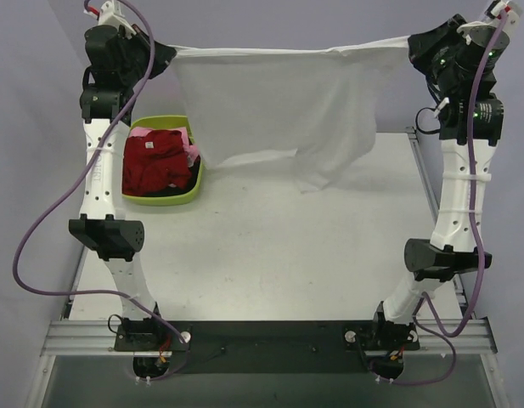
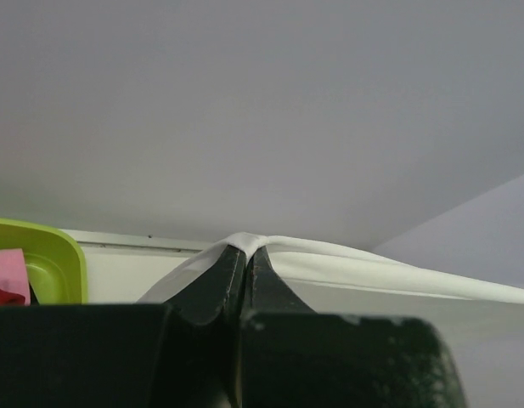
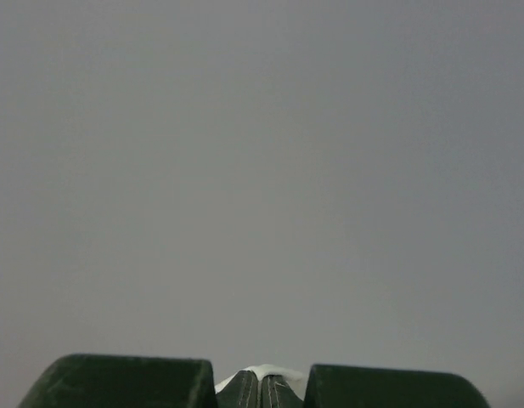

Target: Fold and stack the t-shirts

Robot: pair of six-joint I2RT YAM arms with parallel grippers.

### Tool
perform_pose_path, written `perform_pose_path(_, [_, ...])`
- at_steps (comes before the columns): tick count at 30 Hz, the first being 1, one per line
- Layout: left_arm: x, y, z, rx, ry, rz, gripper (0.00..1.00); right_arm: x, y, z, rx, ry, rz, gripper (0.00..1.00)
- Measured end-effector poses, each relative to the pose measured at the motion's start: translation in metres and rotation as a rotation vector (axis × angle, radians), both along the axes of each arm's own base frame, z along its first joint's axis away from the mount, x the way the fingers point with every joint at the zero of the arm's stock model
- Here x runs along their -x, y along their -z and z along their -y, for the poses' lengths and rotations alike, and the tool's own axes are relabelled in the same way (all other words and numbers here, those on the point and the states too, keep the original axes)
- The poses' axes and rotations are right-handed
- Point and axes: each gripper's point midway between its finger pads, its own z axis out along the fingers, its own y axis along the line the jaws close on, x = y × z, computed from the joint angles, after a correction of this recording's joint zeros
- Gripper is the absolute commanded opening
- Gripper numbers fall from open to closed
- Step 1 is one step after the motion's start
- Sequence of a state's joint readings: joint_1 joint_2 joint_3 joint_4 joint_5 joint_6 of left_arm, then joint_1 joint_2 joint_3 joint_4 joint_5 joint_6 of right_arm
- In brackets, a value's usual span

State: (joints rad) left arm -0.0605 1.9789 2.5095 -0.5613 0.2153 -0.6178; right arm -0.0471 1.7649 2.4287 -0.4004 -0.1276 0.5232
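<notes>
The large white t-shirt hangs stretched in the air above the far part of the table, its lower edge drooping toward the table top. My left gripper is shut on its left top corner; the pinched cloth shows at the tips in the left wrist view. My right gripper is shut on the right top corner, with a bit of white cloth at its tips. A dark red t-shirt and a pink one lie in the lime-green basin.
The basin stands at the far left of the table, also seen in the left wrist view. Purple cables hang along both arms. The grey wall fills the right wrist view.
</notes>
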Motion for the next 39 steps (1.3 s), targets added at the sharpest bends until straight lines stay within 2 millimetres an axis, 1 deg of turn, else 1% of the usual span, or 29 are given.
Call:
perform_pose_path(2, [-0.004,-0.002,-0.002,0.021,0.023,0.01,0.0,0.005,-0.017,-0.013,-0.012,-0.064,0.056,0.0])
perform_pose_path(4, [-0.002,-0.005,0.001,0.031,0.053,0.02,0.0,0.017,-0.031,-0.027,-0.012,-0.123,0.106,0.0])
perform_pose_path(5, [0.0,-0.006,0.004,0.033,0.071,0.028,0.0,0.027,-0.032,-0.032,-0.01,-0.152,0.116,0.0])
perform_pose_path(6, [-0.001,0.001,0.007,0.033,0.086,0.02,0.0,0.038,-0.031,-0.036,-0.007,-0.172,0.117,0.0])
perform_pose_path(7, [0.007,0.001,0.011,0.032,0.101,0.024,0.0,0.048,-0.029,-0.039,-0.005,-0.187,0.121,0.0])
perform_pose_path(8, [0.014,0.012,0.015,0.031,0.116,0.0,0.0,0.06,-0.02,-0.044,-0.003,-0.205,0.122,0.0])
perform_pose_path(10, [0.026,0.037,0.024,0.024,0.142,-0.042,0.0,0.09,0.013,-0.055,0.008,-0.235,0.074,0.0])
perform_pose_path(11, [0.034,0.053,0.03,0.016,0.154,-0.069,0.0,0.102,0.03,-0.063,0.018,-0.255,0.055,0.0])
perform_pose_path(12, [0.041,0.068,0.034,0.008,0.165,-0.099,0.0,0.114,0.051,-0.072,0.027,-0.281,0.028,0.0])
perform_pose_path(14, [0.058,0.114,0.045,-0.013,0.182,-0.172,0.0,0.134,0.099,-0.086,0.044,-0.325,-0.048,0.0])
perform_pose_path(15, [0.067,0.138,0.049,-0.024,0.188,-0.215,0.0,0.14,0.129,-0.091,0.05,-0.341,-0.099,0.0])
perform_pose_path(16, [0.075,0.159,0.051,-0.033,0.191,-0.254,0.0,0.148,0.152,-0.093,0.052,-0.346,-0.137,0.0])
perform_pose_path(17, [0.083,0.185,0.053,-0.044,0.186,-0.298,0.0,0.155,0.184,-0.092,0.051,-0.344,-0.193,0.0])
perform_pose_path(19, [0.106,0.238,0.05,-0.068,0.165,-0.398,0.0,0.172,0.256,-0.09,0.05,-0.334,-0.34,0.0])
perform_pose_path(20, [0.121,0.27,0.047,-0.087,0.143,-0.462,0.0,0.182,0.289,-0.088,0.05,-0.326,-0.42,0.0])
perform_pose_path(21, [0.132,0.289,0.045,-0.1,0.128,-0.505,0.0,0.191,0.317,-0.085,0.052,-0.316,-0.489,0.0])
perform_pose_path(22, [0.143,0.307,0.044,-0.118,0.114,-0.55,0.0,0.201,0.339,-0.083,0.053,-0.306,-0.545,0.0])
perform_pose_path(23, [0.154,0.323,0.043,-0.14,0.097,-0.59,0.0,0.211,0.355,-0.081,0.054,-0.298,-0.591,0.0])
perform_pose_path(24, [0.163,0.335,0.044,-0.164,0.082,-0.616,0.0,0.219,0.365,-0.079,0.051,-0.289,-0.62,0.0])
perform_pose_path(26, [0.18,0.346,0.05,-0.193,0.072,-0.632,0.0,0.232,0.375,-0.075,0.042,-0.274,-0.646,0.0])
perform_pose_path(29, [0.206,0.356,0.053,-0.209,0.056,-0.638,0.0,0.244,0.375,-0.074,0.017,-0.261,-0.652,0.0])
perform_pose_path(30, [0.216,0.362,0.05,-0.208,0.042,-0.642,0.0,0.247,0.376,-0.074,0.008,-0.256,-0.655,0.0])
perform_pose_path(32, [0.231,0.374,0.043,-0.206,0.012,-0.662,0.0,0.256,0.38,-0.074,-0.007,-0.25,-0.679,0.0])
perform_pose_path(36, [0.254,0.399,0.028,-0.196,-0.054,-0.714,0.0,0.274,0.399,-0.071,-0.026,-0.235,-0.764,0.0])
perform_pose_path(37, [0.26,0.404,0.026,-0.193,-0.061,-0.726,0.0,0.279,0.404,-0.071,-0.026,-0.235,-0.792,0.04])
perform_pose_path(38, [0.266,0.408,0.025,-0.186,-0.068,-0.736,0.0,0.285,0.41,-0.071,-0.029,-0.233,-0.822,0.23])
perform_pose_path(39, [0.271,0.41,0.023,-0.18,-0.072,-0.741,0.0,0.291,0.414,-0.071,-0.03,-0.234,-0.843,0.29])
